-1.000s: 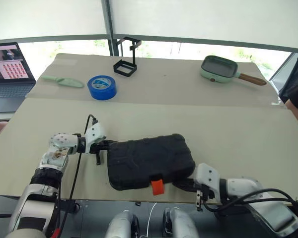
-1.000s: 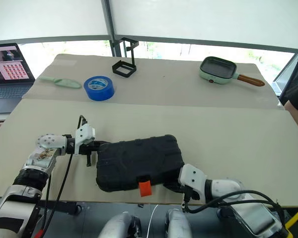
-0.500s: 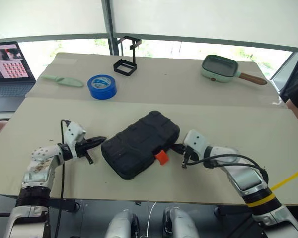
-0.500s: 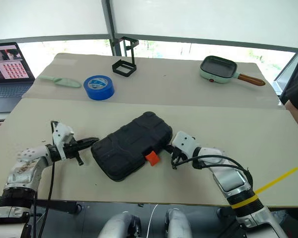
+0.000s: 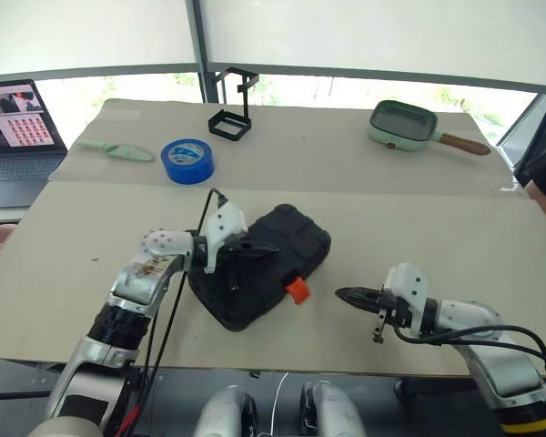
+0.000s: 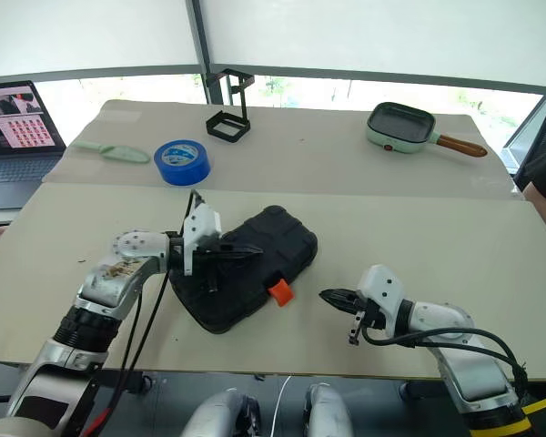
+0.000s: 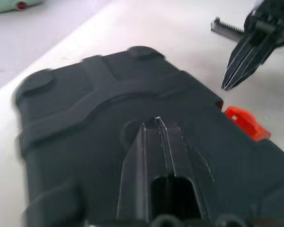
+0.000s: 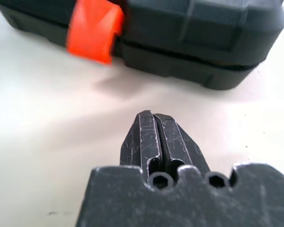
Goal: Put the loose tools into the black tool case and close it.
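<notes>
Black and ribbed, the tool case (image 5: 260,265) lies shut and skewed on the beige table (image 5: 419,218), near the front edge, its orange latch (image 5: 297,290) facing the robot's right side. The left gripper (image 5: 264,247) sits over the case's lid with its fingers pressed together, grasping nothing; whether the tips touch the shell cannot be told. The right gripper (image 5: 344,294) is low over the bare table just beside the latch side of the case, apart from it, its fingers likewise clenched on nothing. Farther back stand a blue tape roll (image 5: 187,160), a black wire stand (image 5: 232,116), a pale green scoop (image 5: 115,149) and a green pan (image 5: 403,125). A laptop (image 5: 16,127) sits off the table's left end.
</notes>
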